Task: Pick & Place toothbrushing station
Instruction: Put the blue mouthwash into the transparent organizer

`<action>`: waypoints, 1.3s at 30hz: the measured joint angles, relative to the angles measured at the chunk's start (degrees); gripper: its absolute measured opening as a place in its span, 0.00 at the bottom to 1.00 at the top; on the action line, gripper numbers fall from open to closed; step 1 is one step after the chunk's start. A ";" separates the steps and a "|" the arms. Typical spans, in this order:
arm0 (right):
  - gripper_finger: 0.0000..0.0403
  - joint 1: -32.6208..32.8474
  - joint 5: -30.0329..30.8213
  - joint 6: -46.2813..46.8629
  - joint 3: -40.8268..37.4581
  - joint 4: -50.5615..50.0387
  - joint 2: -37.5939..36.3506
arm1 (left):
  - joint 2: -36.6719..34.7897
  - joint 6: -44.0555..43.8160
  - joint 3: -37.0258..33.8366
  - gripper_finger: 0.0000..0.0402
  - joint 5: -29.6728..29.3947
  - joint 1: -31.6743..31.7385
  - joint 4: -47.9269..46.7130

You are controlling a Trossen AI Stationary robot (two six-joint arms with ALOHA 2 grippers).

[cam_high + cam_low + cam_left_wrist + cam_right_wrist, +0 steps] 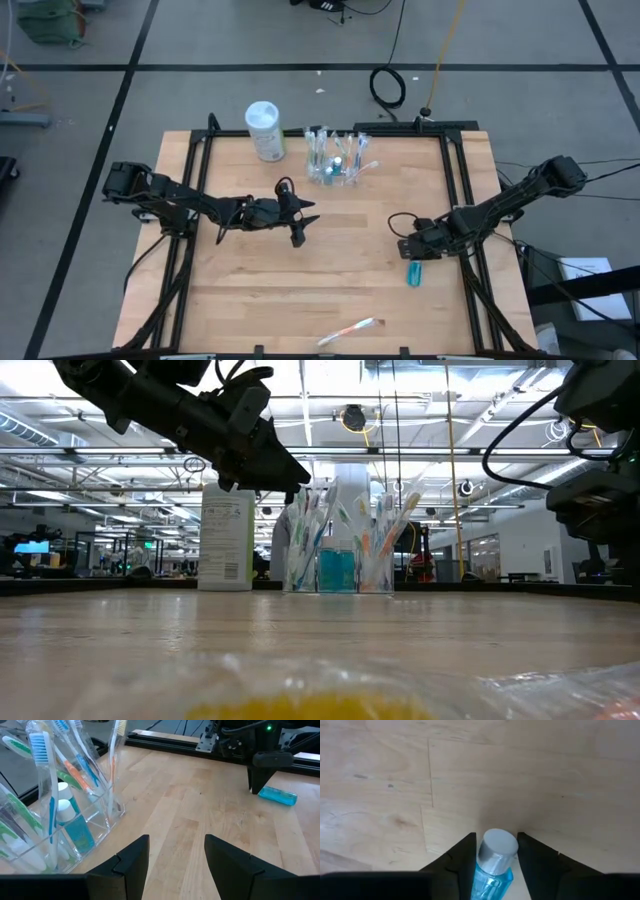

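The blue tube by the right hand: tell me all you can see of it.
The blue tube is small, clear blue plastic with a round grey-white cap. It lies flat on the wooden table, near its right edge. The right hand is down over it, a dark finger on each side of the cap; whether they pinch it yet is unclear.

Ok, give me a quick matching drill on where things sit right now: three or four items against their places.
Items:
1. white canister
2. blue tube
3. lone toothbrush
4. left hand

Places:
A. between the right hand's fingers
B. near table edge
C. beside the clear cup, far side
D. open, mid-table, short of the cup

Pairs: 1-C, 2-A, 3-B, 4-D
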 joint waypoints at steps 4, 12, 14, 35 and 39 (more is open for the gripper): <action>0.27 0.00 0.22 -2.70 -0.02 0.18 0.02 | 0.00 -0.02 0.00 0.49 0.00 0.00 -0.01; 0.24 -0.06 6.55 -13.91 -0.55 10.20 -0.11 | 0.00 -0.04 0.00 0.49 -0.01 0.00 0.00; 0.24 -1.02 14.00 -17.34 -0.42 17.00 -0.01 | 0.00 -0.04 0.00 0.49 -0.02 -0.01 0.00; 0.24 -19.87 34.62 -99.29 0.96 84.95 15.26 | 0.00 -0.24 0.00 0.49 -0.09 0.00 -1.38; 0.24 -22.00 34.26 -102.11 4.44 86.93 22.74 | 0.00 -0.24 0.00 0.49 -0.11 0.00 -1.31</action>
